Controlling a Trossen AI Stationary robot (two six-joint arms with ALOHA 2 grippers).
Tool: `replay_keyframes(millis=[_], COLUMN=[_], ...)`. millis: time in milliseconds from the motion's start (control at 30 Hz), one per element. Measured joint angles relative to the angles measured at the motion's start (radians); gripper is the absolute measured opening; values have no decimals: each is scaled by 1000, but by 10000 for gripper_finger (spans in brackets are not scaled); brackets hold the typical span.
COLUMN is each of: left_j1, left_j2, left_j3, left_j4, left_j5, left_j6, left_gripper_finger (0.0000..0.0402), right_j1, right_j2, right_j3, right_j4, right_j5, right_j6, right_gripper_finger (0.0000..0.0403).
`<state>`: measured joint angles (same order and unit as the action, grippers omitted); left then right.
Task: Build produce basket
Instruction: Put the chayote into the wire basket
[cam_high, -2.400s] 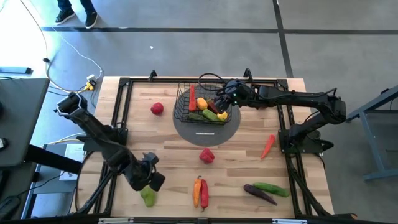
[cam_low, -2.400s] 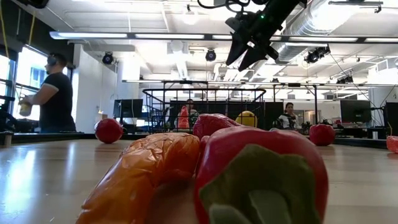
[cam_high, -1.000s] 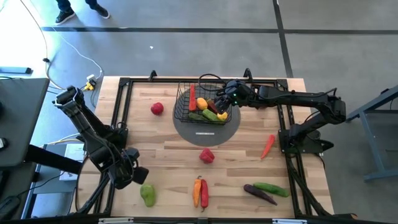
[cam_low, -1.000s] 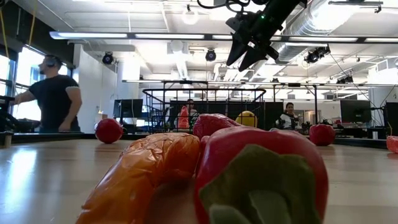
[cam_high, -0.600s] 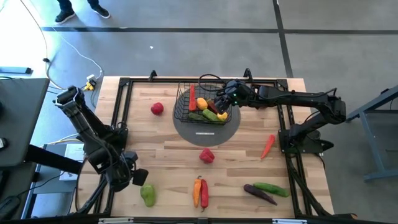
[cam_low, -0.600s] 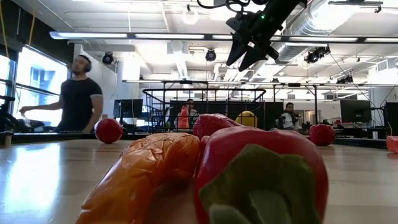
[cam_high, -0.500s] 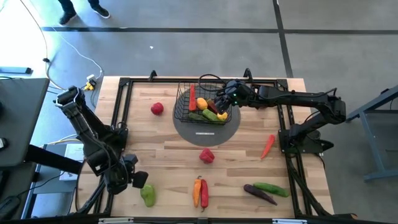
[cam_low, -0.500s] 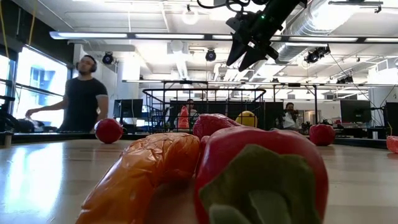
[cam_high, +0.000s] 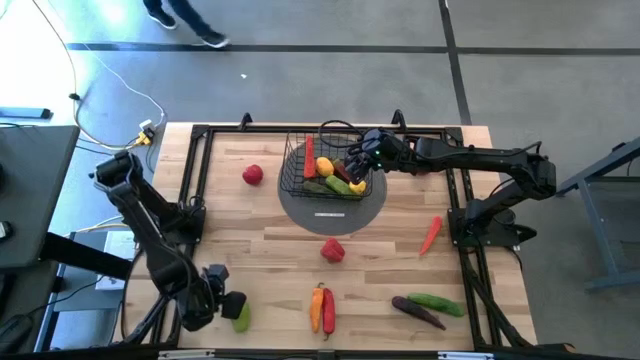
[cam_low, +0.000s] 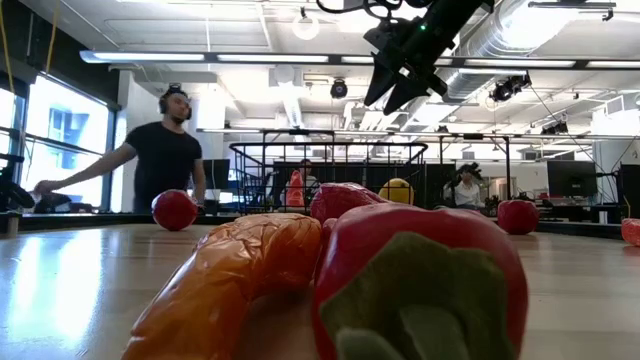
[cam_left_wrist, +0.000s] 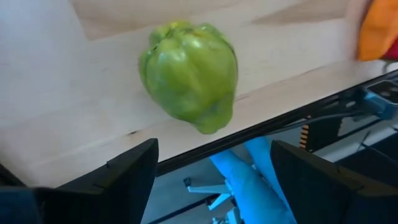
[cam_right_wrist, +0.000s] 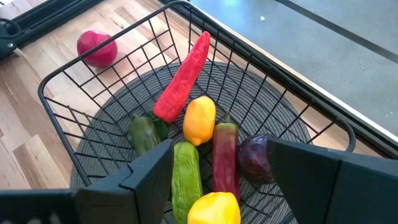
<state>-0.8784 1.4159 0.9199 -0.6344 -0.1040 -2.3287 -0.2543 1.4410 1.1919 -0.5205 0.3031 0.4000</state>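
The black wire basket (cam_high: 325, 168) stands on a round grey mat and holds several produce pieces: a long red pepper (cam_right_wrist: 183, 78), lemons (cam_right_wrist: 199, 121), green pieces and a purple eggplant (cam_right_wrist: 252, 158). My right gripper (cam_right_wrist: 221, 186) hangs open above the basket (cam_low: 330, 170), touching nothing. A green pepper (cam_left_wrist: 189, 74) lies on its side on the wood by the table's near edge. My left gripper (cam_high: 226, 304) stands open just to its left, pointing steeply down; its fingers (cam_left_wrist: 118, 177) are short of the pepper (cam_high: 242, 316).
Loose on the table: a red tomato (cam_high: 253, 174), a red pepper (cam_high: 332, 250), an orange and a red pepper (cam_high: 321, 308), a red chili (cam_high: 430, 235), a cucumber with an eggplant (cam_high: 428, 306). A person (cam_low: 165, 150) stands beyond the far left corner.
My left gripper has gone toward the table's near edge and down, opening wider to the left of the green pepper, and has rolled a little. The pepper has stayed where it was. The person behind the table has walked to the right.
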Motion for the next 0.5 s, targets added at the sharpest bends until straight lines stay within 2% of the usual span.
replay_keyframes(millis=[500], left_j1=[6], left_j2=[120], left_j3=[0], left_j4=[68], left_j5=[33], left_j6=[-17], left_gripper_finger=[298], right_j1=[0], right_j2=[0], right_j3=[0], right_j4=[1], right_j5=[0], right_j6=[3], right_gripper_finger=[240])
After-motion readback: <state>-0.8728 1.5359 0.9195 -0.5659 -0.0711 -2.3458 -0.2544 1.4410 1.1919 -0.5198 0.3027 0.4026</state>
